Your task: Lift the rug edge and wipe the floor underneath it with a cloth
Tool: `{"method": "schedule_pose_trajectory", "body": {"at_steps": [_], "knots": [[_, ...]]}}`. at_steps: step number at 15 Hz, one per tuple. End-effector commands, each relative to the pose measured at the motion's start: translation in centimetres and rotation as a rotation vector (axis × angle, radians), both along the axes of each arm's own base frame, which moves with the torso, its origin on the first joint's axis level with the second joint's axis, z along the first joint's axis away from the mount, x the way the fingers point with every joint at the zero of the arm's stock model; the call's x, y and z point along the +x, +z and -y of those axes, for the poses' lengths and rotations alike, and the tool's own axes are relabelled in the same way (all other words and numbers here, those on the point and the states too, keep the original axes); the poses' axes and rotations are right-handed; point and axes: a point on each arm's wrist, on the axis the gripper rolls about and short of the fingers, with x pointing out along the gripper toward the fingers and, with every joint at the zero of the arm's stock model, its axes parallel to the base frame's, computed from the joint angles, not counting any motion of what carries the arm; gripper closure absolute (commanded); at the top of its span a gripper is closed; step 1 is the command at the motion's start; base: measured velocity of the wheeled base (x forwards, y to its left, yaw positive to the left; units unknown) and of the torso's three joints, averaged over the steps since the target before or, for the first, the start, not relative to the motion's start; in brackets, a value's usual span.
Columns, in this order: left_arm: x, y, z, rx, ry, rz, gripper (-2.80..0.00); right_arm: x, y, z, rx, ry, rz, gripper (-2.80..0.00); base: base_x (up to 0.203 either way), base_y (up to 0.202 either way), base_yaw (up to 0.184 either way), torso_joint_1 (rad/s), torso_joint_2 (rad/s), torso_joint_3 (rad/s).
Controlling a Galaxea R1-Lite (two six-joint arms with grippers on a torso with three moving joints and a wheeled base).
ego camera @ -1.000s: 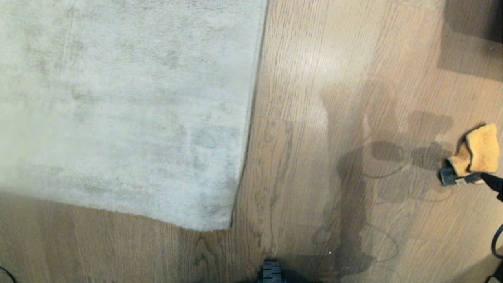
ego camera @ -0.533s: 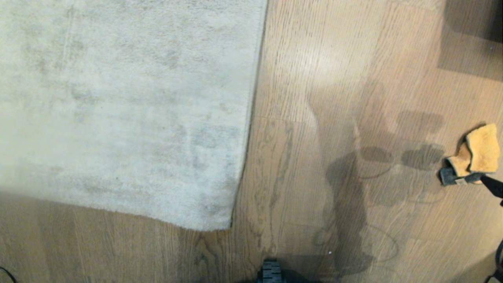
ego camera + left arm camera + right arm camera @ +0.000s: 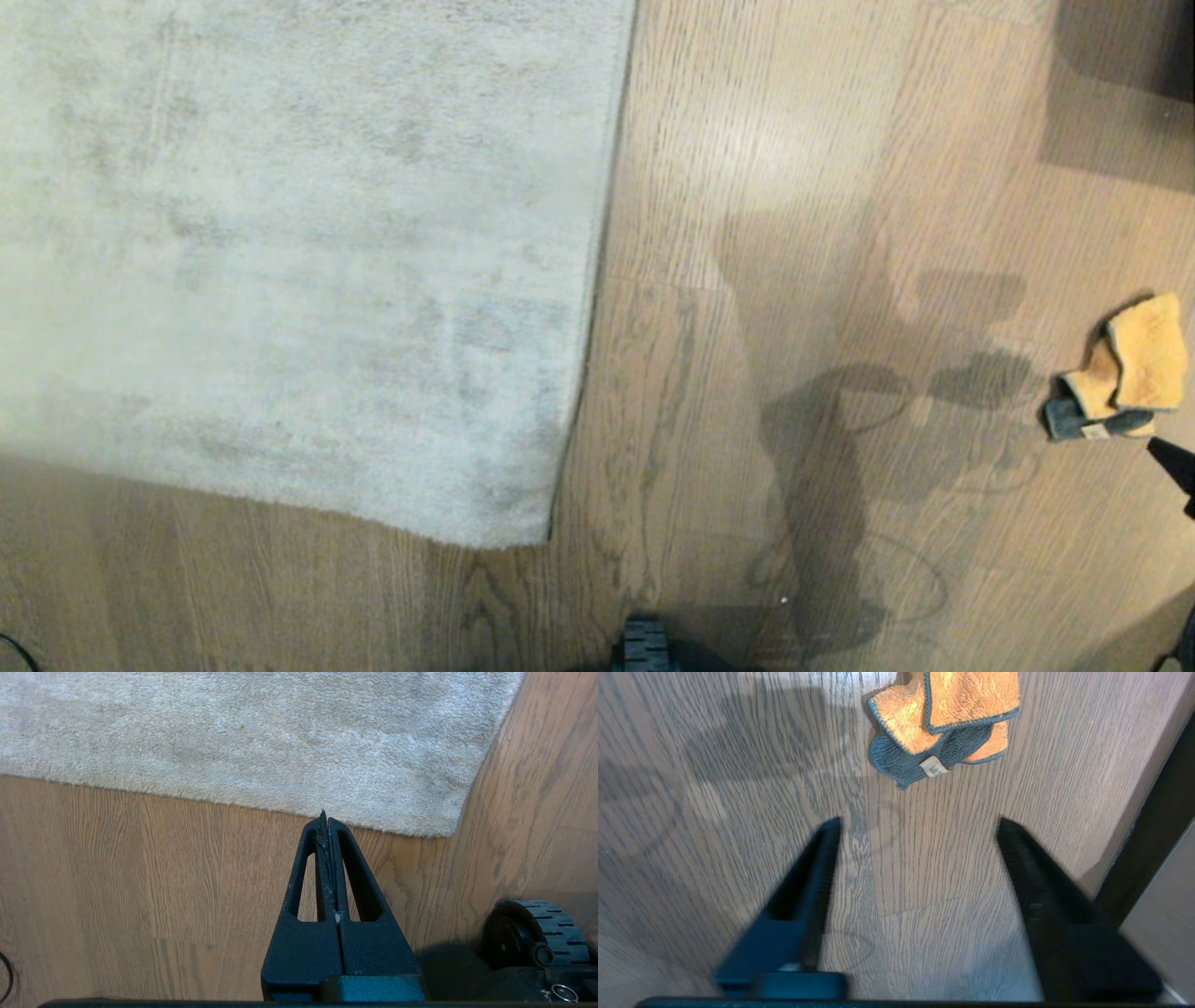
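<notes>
The pale grey rug (image 3: 280, 233) lies flat on the brown plank floor (image 3: 747, 140), its right rug edge (image 3: 597, 280) and near edge (image 3: 233, 805) both down. The orange cloth (image 3: 1125, 369) with a grey part lies crumpled on the floor at the far right. My right gripper (image 3: 919, 821) is open and empty, a short way back from the cloth (image 3: 943, 714); only one of its fingers (image 3: 1174, 464) shows in the head view. My left gripper (image 3: 325, 814) is shut and empty, parked above the floor near the rug's corner.
A wheel of my base (image 3: 537, 933) stands on the floor beside the left gripper. A dark piece of furniture (image 3: 1130, 47) stands at the far right, and a dark upright edge (image 3: 1157, 826) rises close to the right gripper. The arm's shadow (image 3: 822, 448) falls on the planks.
The right gripper's finger has drawn back from the cloth's grey part toward the near right. The cloth stays on the floor. The arm's shadow has shifted left.
</notes>
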Motion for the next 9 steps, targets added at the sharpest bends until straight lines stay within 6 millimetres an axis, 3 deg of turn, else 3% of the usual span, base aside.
{"method": "schedule_pose_trajectory", "body": {"at_steps": [1, 9], "knots": [[0.0, 0.0, 0.0, 0.0, 0.0, 0.0, 0.0, -0.2, 0.2, -0.1, -0.006, 0.001, 0.013, 0.0, 0.0, 0.0, 0.0, 0.0, 0.0, 0.0], [0.0, 0.0, 0.0, 0.0, 0.0, 0.0, 0.0, -1.3, -0.1, -0.8, -0.006, 0.004, 0.012, 0.0, 0.0, 0.0, 0.0, 0.0, 0.0, 0.0]]}}
